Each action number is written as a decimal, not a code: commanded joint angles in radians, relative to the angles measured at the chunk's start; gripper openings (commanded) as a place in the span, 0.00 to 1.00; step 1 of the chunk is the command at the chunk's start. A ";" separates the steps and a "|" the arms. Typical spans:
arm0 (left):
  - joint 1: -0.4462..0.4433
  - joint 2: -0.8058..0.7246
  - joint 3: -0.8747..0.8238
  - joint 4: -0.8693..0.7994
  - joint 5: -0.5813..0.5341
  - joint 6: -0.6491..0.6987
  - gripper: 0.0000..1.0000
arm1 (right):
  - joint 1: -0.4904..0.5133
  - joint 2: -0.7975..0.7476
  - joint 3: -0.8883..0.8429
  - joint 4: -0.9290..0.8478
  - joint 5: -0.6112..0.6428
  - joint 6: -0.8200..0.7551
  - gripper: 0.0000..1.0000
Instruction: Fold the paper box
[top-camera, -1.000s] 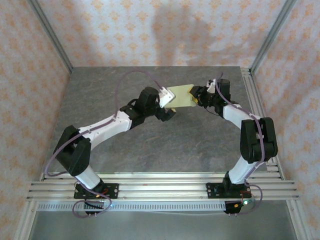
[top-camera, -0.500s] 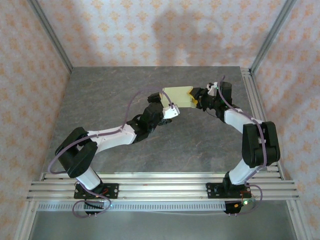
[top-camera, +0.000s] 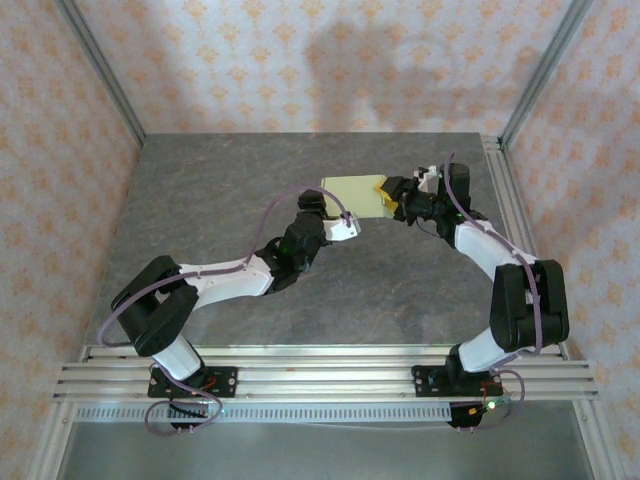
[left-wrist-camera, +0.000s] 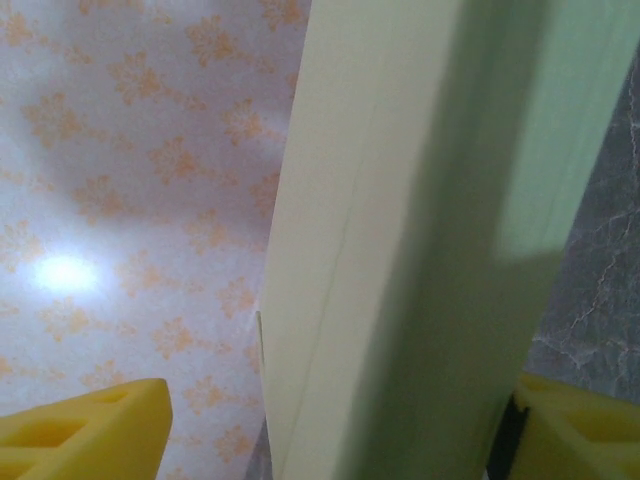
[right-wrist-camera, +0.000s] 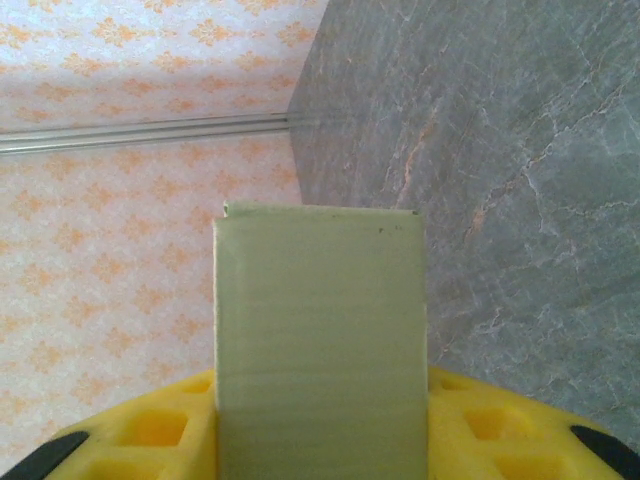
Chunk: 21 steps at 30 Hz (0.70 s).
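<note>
Fingers-wise, right fingers (right-wrist-camera: 150, 430) are clamping one end of the box (right-wrist-camera: 318, 340), left fingers (left-wrist-camera: 80, 430) are sitting apart, straddling the other end. I'd be closing the left ones slowly and squarely on the panel, so the card isn't buckling or twisting.

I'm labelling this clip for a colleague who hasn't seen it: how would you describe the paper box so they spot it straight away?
Over the grey marbled table, look toward the far middle, where the two arms' tips meet. The paper box is there, clamped by the right gripper between yellow pads. It is the only pale yellow-green flat card among black-and-white arm parts.
</note>
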 joint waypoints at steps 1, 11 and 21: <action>-0.003 -0.013 0.001 0.058 -0.030 0.008 0.68 | -0.006 -0.017 -0.014 -0.003 -0.038 0.047 0.42; -0.008 -0.021 0.017 0.002 -0.045 0.003 0.40 | -0.006 -0.018 -0.023 0.018 -0.040 0.069 0.42; -0.012 -0.030 0.050 -0.119 -0.028 -0.039 0.33 | -0.006 -0.041 -0.030 0.027 0.006 0.043 0.72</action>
